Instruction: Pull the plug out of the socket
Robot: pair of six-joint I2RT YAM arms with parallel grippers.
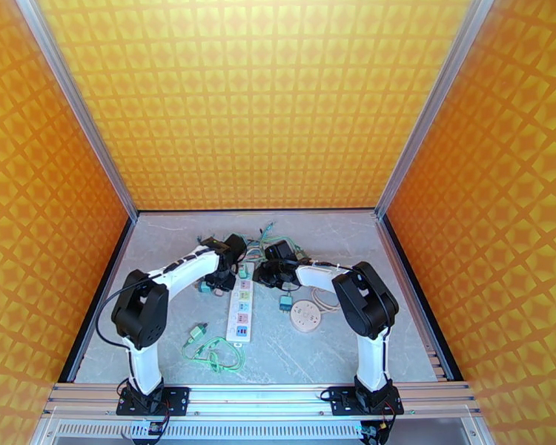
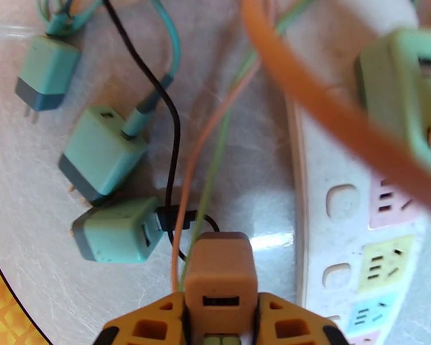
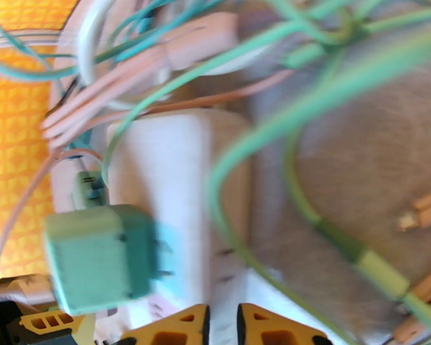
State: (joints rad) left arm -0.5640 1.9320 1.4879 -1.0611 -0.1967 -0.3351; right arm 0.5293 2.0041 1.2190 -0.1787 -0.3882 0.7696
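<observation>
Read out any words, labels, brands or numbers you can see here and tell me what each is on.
None can be read.
The power strip has coloured socket panels but no legible print.
The round socket hub has marks too small to read.

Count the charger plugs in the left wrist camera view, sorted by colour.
teal plugs: 3
orange plug: 1
pale green plug: 1
Total: 5

No words, brands or numbers can be read on the power strip point(image 1: 240, 313) or the chargers point(image 2: 103, 153)
</observation>
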